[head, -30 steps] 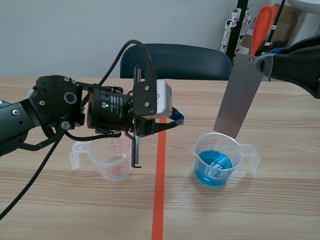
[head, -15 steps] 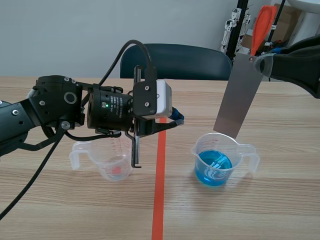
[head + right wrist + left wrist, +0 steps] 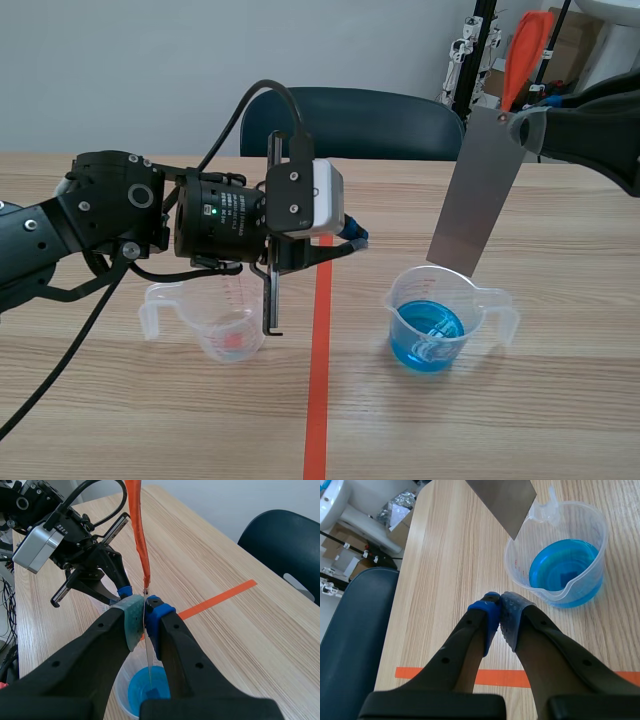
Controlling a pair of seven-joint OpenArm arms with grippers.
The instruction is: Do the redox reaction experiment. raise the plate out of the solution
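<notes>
**Grey plate held above the blue beaker**

The right gripper (image 3: pixel 145 607) is clamped on the top end of the flat, thin grey metal plate (image 3: pixel 478 190). Its grey-green and blue dotted pads press on the plate's two faces. From the right wrist view the plate shows only as a fine edge-on line between the fingers. In the scene view it is a long, smooth, matte rectangle that hangs tilted, with its upper end toward the right arm. Its lower edge is out of the liquid, at about the height of the rim of the clear plastic measuring beaker (image 3: pixel 480 305). Whether it touches that rim cannot be told.

The beaker has a handle and a pouring spout. It holds a pool of bright blue solution (image 3: pixel 428 340) that fills about its lower half.

The left gripper (image 3: pixel 500 605) is closed on nothing, its blue and grey dotted pads meeting tip to tip. It hangs above the pale wooden table (image 3: pixel 560 400), near the blue beaker and over the orange-red tape line (image 3: pixel 318 380).

Under the left arm stands a second clear plastic handled beaker (image 3: pixel 205 300), with a faint reddish tint at its bottom.

A dark blue chair (image 3: pixel 370 120) with a smooth curved back stands at the far side of the table.
</notes>
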